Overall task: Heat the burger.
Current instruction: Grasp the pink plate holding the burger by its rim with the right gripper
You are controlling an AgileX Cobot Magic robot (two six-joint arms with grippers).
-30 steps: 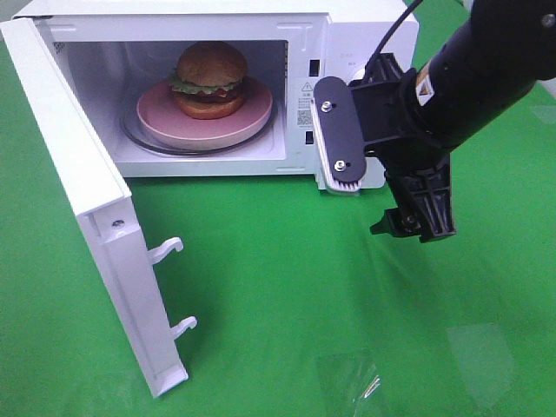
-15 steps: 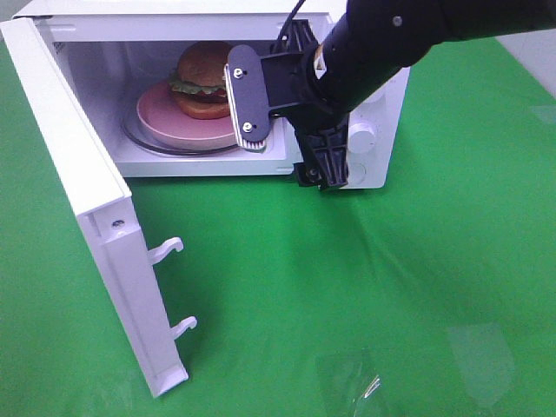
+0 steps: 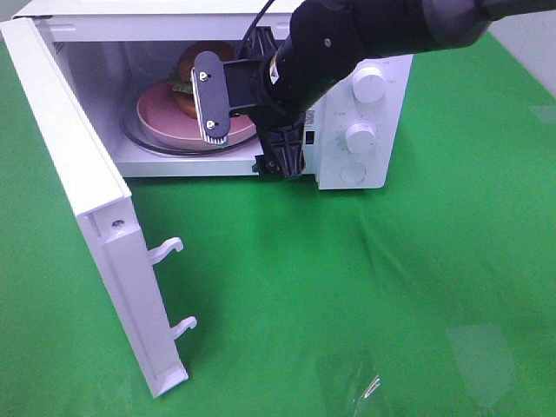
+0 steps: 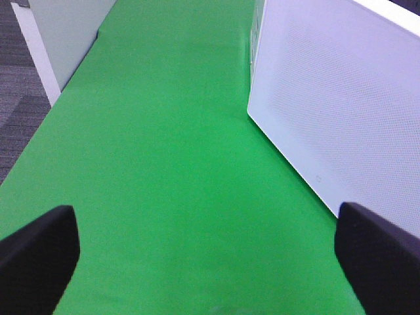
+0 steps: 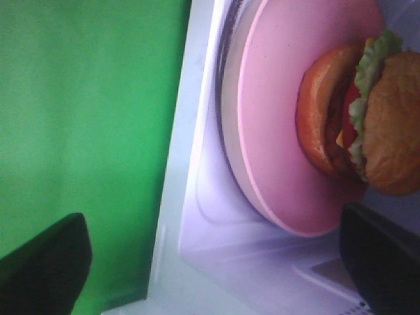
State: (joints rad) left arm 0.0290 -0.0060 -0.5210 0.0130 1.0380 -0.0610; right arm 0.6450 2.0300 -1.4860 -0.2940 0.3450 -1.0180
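The burger (image 3: 186, 73), with a brown bun and green lettuce, sits on a pink plate (image 3: 161, 120) inside the open white microwave (image 3: 365, 52). My right gripper (image 3: 248, 129) hangs open at the mouth of the cavity, just right of the plate and covering part of the burger. In the right wrist view the burger (image 5: 357, 125) and plate (image 5: 272, 125) lie close ahead, and nothing is between the dark fingertips (image 5: 46, 262). My left gripper (image 4: 210, 262) is open over the green cloth, beside the outer face of the microwave door (image 4: 341, 98).
The microwave door (image 3: 82, 191) stands swung out to the left, its two latch hooks (image 3: 165, 250) pointing right. Two dials (image 3: 369, 84) and a button are on the panel at the right. Green cloth (image 3: 347, 287) covers the table.
My right arm has swept left across the microwave's front, from beside the control panel to the cavity opening, and now hides part of the burger. Both grippers stay open.
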